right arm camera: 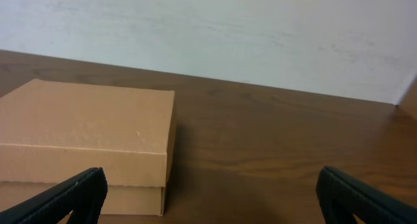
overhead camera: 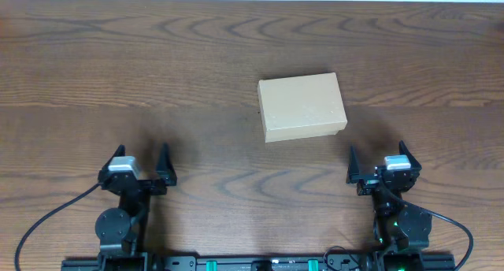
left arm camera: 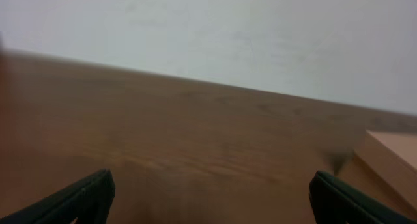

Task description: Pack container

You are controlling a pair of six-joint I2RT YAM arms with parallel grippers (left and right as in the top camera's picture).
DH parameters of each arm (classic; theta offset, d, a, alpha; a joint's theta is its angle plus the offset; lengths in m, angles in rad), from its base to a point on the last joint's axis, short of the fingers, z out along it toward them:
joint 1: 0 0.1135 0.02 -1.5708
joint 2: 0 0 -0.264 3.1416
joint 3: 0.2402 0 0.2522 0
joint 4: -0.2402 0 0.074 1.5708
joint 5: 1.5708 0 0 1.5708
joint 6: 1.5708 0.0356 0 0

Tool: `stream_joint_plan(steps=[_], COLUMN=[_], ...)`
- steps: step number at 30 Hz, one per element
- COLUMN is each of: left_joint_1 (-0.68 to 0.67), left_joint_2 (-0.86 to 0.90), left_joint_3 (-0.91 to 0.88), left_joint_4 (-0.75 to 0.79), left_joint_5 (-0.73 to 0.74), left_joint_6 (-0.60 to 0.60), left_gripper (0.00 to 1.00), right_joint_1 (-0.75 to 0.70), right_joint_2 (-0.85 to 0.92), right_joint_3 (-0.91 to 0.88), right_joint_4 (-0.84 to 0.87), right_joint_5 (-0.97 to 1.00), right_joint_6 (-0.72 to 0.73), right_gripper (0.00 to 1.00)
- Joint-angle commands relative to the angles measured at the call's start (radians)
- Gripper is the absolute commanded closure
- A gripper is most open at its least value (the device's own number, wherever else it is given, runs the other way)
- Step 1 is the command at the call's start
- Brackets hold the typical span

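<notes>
Left hand point(overhead camera: 142, 157) and right hand point(overhead camera: 378, 154) are held spread wide and empty, well above the tabletop point(overhead camera: 157, 66). The box point(overhead camera: 302, 105) is seen closed, ahead and inward of the right hand, presumably placed within either's reach.

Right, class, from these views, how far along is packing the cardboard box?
Done: nothing visible; the container sits on the table with its lid down. In hand: nothing; the left gripper and right gripper are open, empty, and short of the box. Left: opening it, loading and closing. No items to pack appear in any view.
</notes>
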Motion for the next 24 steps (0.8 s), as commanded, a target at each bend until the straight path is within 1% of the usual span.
stream_joint_plan(steps=[1, 5, 9, 12, 24], left_joint_1=[-0.001, 0.000, 0.002, 0.002, 0.002], left_joint_2=[-0.008, -0.008, -0.008, -0.008, -0.008], left_joint_3=[-0.002, -0.002, -0.002, -0.002, -0.002], left_joint_4=[-0.038, -0.092, -0.097, -0.098, -0.097], left_joint_5=[-0.135, -0.136, -0.125, -0.125, -0.110], left_joint_6=[-0.154, -0.142, -0.079, -0.055, -0.056], left_gripper=[0.05, 0.05, 0.05, 0.05, 0.05], right_joint_1=[-0.008, -0.008, -0.008, -0.008, -0.008], right_joint_2=[-0.005, -0.005, -0.005, -0.005, -0.005], right_joint_3=[-0.002, -0.002, -0.002, -0.002, -0.002], right_joint_4=[-0.006, -0.006, -0.006, -0.006, -0.006], right_joint_5=[0.006, 0.006, 0.006, 0.006, 0.006], right_joint_6=[-0.014, -0.014, -0.014, -0.014, -0.014], right_gripper=[0.01, 0.01, 0.01, 0.01, 0.01])
